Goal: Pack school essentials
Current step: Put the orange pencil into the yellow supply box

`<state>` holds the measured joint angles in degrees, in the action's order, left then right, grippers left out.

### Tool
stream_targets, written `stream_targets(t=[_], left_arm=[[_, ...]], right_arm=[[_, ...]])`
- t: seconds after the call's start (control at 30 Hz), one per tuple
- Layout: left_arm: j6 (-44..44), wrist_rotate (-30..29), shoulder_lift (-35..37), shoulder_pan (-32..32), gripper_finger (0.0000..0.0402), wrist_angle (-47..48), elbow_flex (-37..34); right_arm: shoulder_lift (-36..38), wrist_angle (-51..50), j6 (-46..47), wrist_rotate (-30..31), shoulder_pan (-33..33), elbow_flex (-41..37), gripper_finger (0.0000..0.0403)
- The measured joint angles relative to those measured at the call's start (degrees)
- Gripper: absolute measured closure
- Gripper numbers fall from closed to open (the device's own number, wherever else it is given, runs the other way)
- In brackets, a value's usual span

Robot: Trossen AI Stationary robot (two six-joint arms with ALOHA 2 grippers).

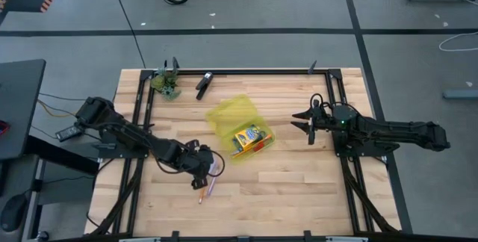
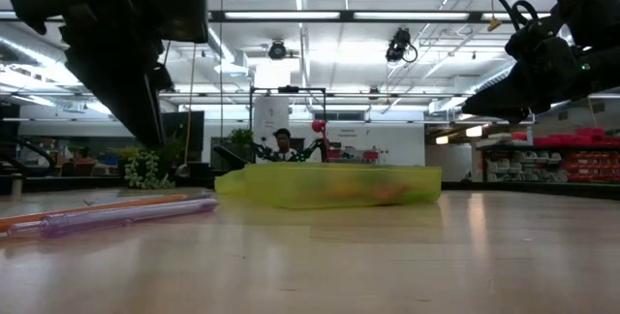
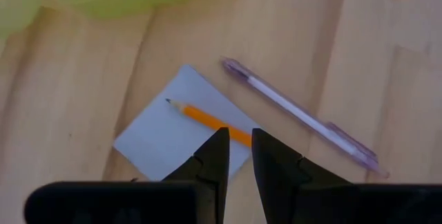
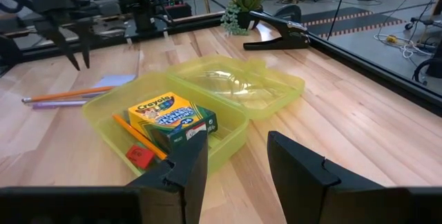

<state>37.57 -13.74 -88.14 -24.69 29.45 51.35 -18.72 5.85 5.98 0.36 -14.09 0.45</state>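
the thin orange pencil lies flat across the small pale blue square note pad on the wood table, with its dark tip pointing toward the see-through yellow plastic case. it looks like the next thing to go in, because the left gripper hangs right over its back end, pointing down. the two dark fingers stand a little apart with a thin gap, and nothing is between them yet. the gap looks just wide enough for a thin pencil, so it has to line up well.

just beside the pad lies a long see-through pink pencil with a white middle. it is not on the pad.

the yellow case sits near the middle of the table with its lid flipped open and lying flat, so things can drop in from above. inside it, a yellow-green crayon box stands on its side, another orange pencil leans beside it, and a tiny red eraser rests on the floor of the case. so part of the packing seems done.

the right gripper waits on the far side of the case, held above the table. its fingers are apart and hold nothing.

near the table's back edge lie a black clip-like thing and a small green plant, well away from the case.
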Motion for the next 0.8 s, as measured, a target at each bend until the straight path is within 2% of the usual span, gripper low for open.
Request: stream_targets(t=[0.13,0.43,0.8], left_arm=[[1.6,0.0,0.0,-1.2,0.0333,0.0,0.0],[14.1,2.2,0.0,-2.6,0.0343,0.0,0.0],[23.4,2.5,-0.1,-5.3,0.0352,0.0,0.0]], right_arm=[[0.0,0.0,0.0,0.0,0.0,0.0,0.0246],[0.0,0.0,0.0,0.0,0.0,0.0,0.0246],[0.0,0.0,0.0,0.0,0.0,0.0,0.0246]])
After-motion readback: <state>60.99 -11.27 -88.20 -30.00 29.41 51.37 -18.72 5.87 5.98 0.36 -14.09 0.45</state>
